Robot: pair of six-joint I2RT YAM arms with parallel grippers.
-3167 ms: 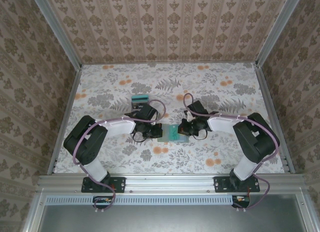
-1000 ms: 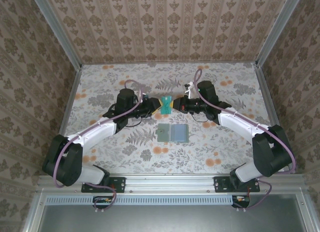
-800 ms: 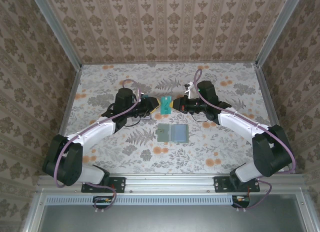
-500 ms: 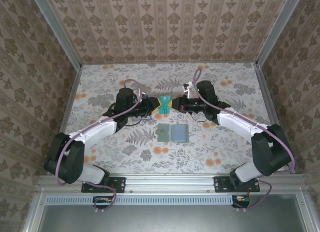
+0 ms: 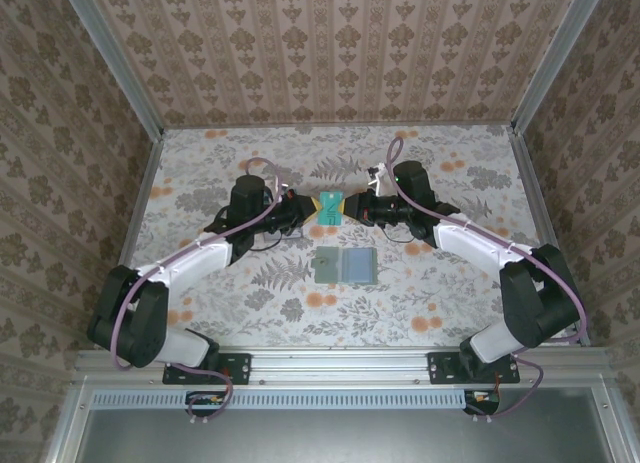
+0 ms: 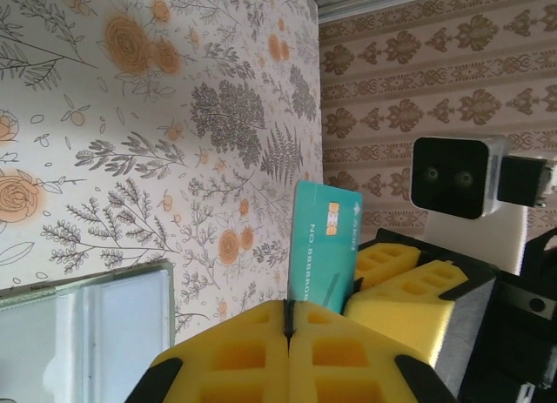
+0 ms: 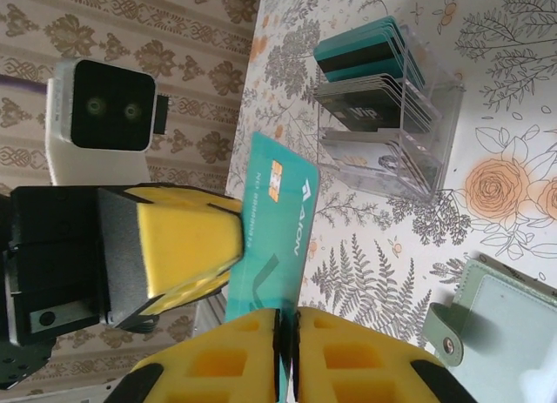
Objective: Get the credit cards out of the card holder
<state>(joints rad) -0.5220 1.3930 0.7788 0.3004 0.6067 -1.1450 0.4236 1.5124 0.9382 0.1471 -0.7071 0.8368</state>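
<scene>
Change: the L jaws, part open a sec ago, are now fully closed. In the left wrist view the L pads meet at bottom centre w/ the teal credit card standing up out of the seam. Both arms, down at the card holder a few secs back, are now raised tip to tip at the upper middle of the top view. The R jaws are starting to open on the same card: in the right wrist view the R pads are still at its lower edge at bottom centre, and a L pad touches its left side. So the card is btwn the two sets of jaws, held by the L jaws as the R jaws let go, clear of the bench. Reads as a hand-over R to L, mid-step; R is now letting go. The holder lies open and flat just below the meeting point, apart from both jaws. A clear stand w/ other cards sits upper right in the right wrist view, likely the drop spot. Can't tell if more cards remain in the holder.
</scene>
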